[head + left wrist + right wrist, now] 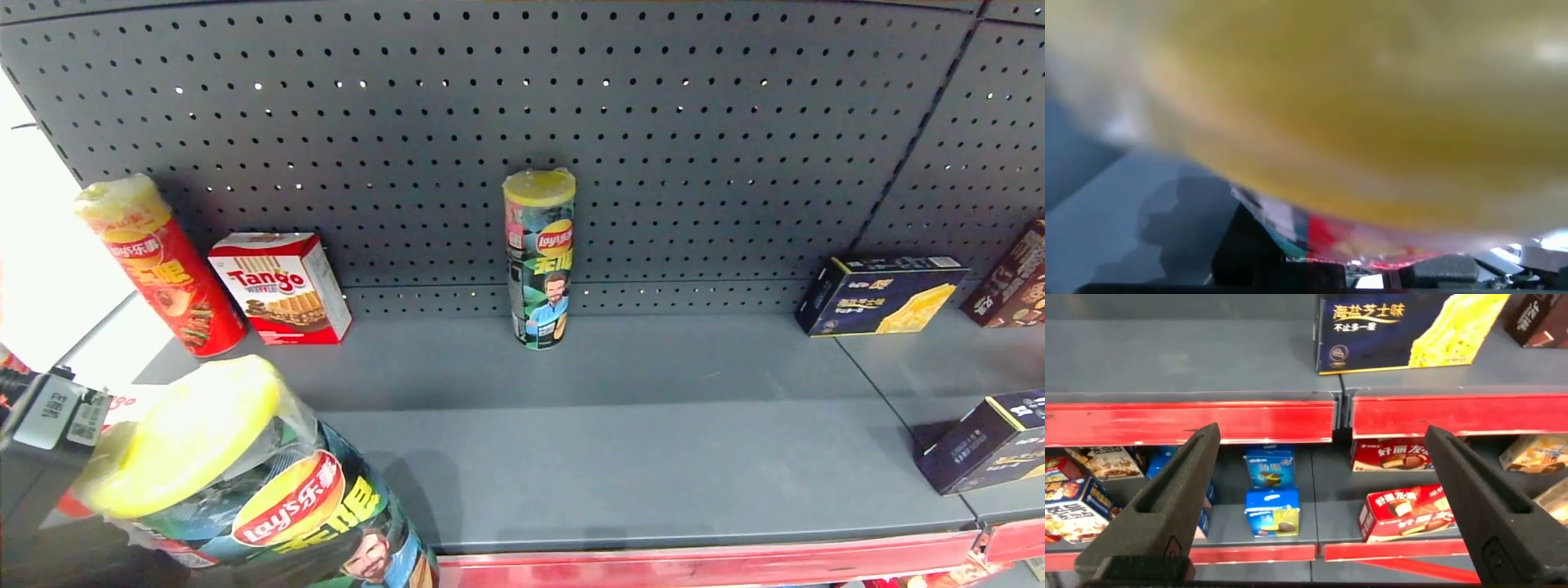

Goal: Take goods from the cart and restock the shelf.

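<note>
A green chips can with a yellow lid hangs tilted over the front left of the grey shelf. My left gripper is shut on it from the left, and its fingers are mostly hidden behind the can. In the left wrist view the yellow lid sits right against the camera. A matching green can stands upright at the back middle of the shelf. My right gripper hangs open, nothing between its fingers, in front of the red price rail, below a dark blue box.
A red chips can and a wafer box stand at the back left. On the right are a dark blue box, a brown box and another dark box. Lower shelves hold several boxes.
</note>
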